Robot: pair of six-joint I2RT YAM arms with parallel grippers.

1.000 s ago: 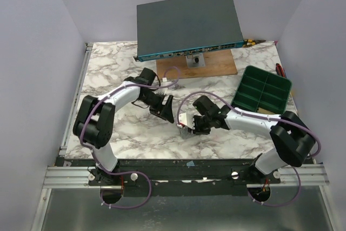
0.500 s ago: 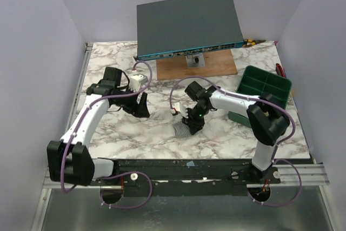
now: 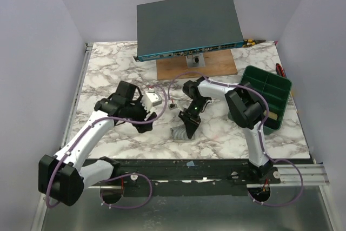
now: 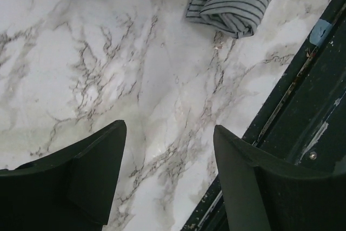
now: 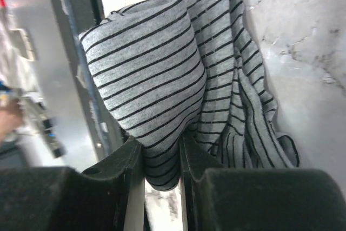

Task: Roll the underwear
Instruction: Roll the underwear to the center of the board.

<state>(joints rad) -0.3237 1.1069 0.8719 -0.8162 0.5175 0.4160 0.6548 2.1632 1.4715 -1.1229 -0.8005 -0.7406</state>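
Grey striped underwear (image 5: 146,74), half-rolled, R tool (image 5: 161,152) clamped on it, L tool (image 4: 167,131) apart

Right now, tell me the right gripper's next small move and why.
Probably rotate the wrist a little, turning the pinched roll of underwear over its loose flap. The right gripper is shut on the rolled part, and the flap lies unrolled beside it. The left gripper is open over the table, holding nothing.
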